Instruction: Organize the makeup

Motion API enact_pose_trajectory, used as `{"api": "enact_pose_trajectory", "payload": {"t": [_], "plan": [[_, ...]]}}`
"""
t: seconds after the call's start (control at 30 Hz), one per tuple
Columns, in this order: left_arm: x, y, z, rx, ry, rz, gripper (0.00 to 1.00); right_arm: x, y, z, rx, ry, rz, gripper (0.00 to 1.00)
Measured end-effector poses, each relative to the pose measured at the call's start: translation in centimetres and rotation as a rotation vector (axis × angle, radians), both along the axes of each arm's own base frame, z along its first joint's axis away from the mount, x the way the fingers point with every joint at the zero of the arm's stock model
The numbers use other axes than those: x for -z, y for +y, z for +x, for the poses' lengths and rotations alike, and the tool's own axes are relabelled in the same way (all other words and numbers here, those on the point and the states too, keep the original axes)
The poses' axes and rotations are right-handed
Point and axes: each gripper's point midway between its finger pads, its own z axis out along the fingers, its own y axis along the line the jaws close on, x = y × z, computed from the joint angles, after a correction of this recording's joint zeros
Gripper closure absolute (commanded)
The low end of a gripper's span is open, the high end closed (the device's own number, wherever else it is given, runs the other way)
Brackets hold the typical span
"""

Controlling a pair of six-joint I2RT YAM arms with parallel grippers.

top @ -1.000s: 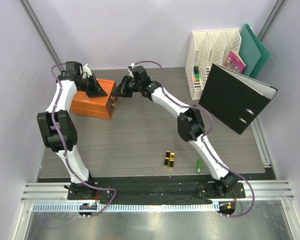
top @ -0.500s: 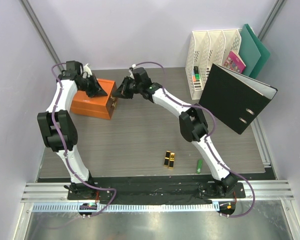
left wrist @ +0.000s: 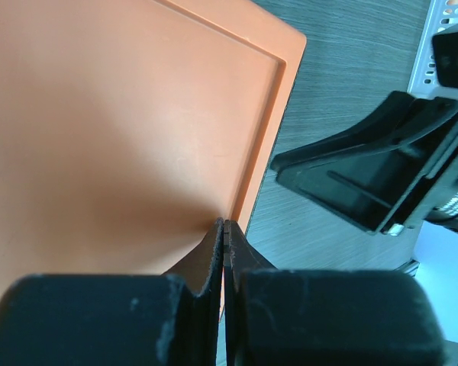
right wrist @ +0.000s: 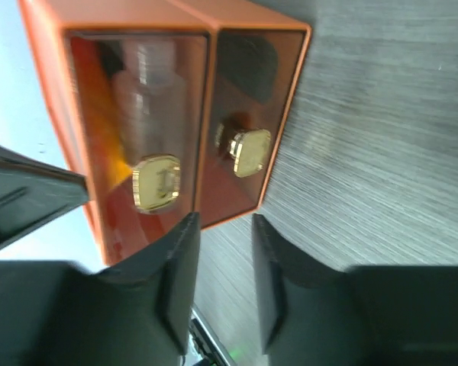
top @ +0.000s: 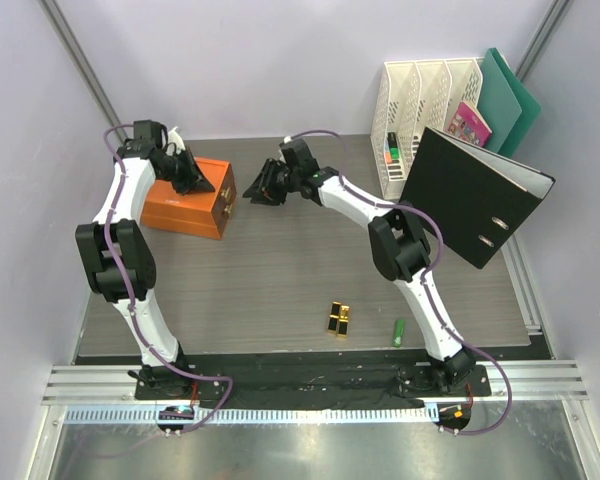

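The orange box with drawers (top: pixel 185 200) stands at the back left. My left gripper (top: pixel 196 181) is shut, its tips resting on the box's lid (left wrist: pixel 137 137) near the right edge; it holds nothing. My right gripper (top: pixel 261 190) is open and empty, a short way right of the drawer fronts (right wrist: pixel 175 130). Both drawers have gold knobs (right wrist: pixel 156 183), and a clear bottle (right wrist: pixel 149 76) shows through the upper one. Two black-gold lipsticks (top: pixel 339 318) and a small green tube (top: pixel 398 331) lie near the table's front edge. The other makeup is out of view.
A white file rack (top: pixel 420 110) stands at the back right with a pink booklet (top: pixel 470 123) and green folders (top: pixel 510 95). A black binder (top: pixel 475 195) leans in front of it. My right gripper also shows in the left wrist view (left wrist: pixel 374 175).
My right gripper has drawn back to the right, away from the box's drawer fronts. My left gripper has stayed shut on top of the box.
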Motion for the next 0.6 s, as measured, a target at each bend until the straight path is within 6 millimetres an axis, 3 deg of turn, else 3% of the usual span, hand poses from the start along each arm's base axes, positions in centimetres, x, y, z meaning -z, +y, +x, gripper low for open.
{"api": "enact_pose_trajectory", "payload": {"t": [0.17,0.4,0.6], "plan": [[0.0,0.0,0.0,0.001,-0.001,0.001,1.00,2.4,1.4,-1.5,-0.037,0.042,-0.041,0.39],[0.0,0.0,-0.1,0.001,-0.006,0.001,1.00,5.6,4.0,-2.4,-0.067,0.076,-0.078,0.39],[0.1,0.0,-0.1,0.001,-0.009,0.001,1.00,7.2,3.9,-2.0,-0.038,0.094,-0.111,0.39]]}}
